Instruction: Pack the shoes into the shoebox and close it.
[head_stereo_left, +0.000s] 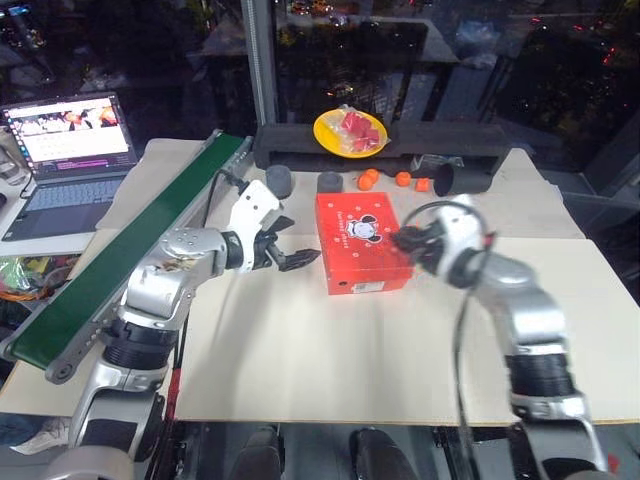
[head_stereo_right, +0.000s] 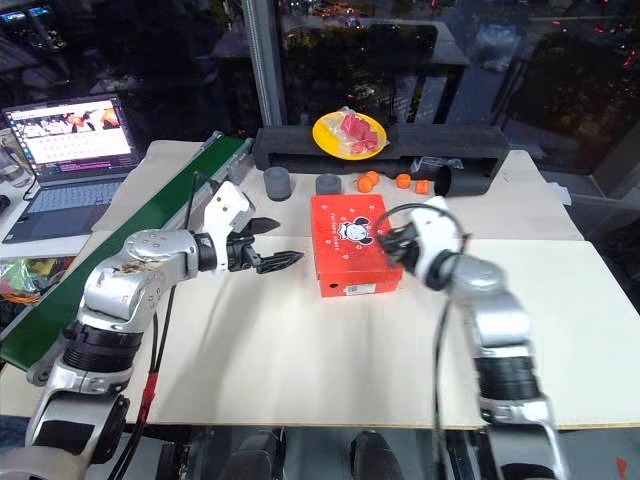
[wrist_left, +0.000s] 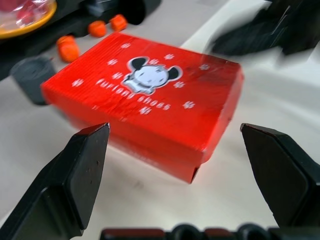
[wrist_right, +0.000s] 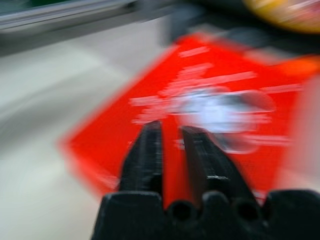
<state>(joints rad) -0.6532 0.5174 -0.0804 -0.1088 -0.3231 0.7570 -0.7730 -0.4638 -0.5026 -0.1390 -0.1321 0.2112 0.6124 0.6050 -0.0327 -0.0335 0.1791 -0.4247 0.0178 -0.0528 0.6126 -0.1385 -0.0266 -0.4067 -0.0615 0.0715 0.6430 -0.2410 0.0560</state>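
Observation:
The red-orange shoebox (head_stereo_left: 362, 240) lies shut on the cream tabletop, its lid showing a white cartoon mouse face and small white dots. The shoes are hidden. My left gripper (head_stereo_left: 298, 243) hovers just left of the box, open wide, and in the left wrist view its two black fingers (wrist_left: 75, 180) stand either side of the box's near corner (wrist_left: 192, 165) with nothing between them. At the box's right edge is my right gripper (head_stereo_left: 400, 240). In the right wrist view its fingers (wrist_right: 147, 150) stand a narrow gap apart over the blurred lid (wrist_right: 215, 100), holding nothing.
A green conveyor belt (head_stereo_left: 130, 250) runs along the left, with a laptop (head_stereo_left: 70, 150) beyond it. Behind the box are two dark grey cups (head_stereo_left: 279, 180), small orange pieces (head_stereo_left: 385, 180), a black tube on its side (head_stereo_left: 460, 180) and a yellow plate (head_stereo_left: 350, 132) on a black tray.

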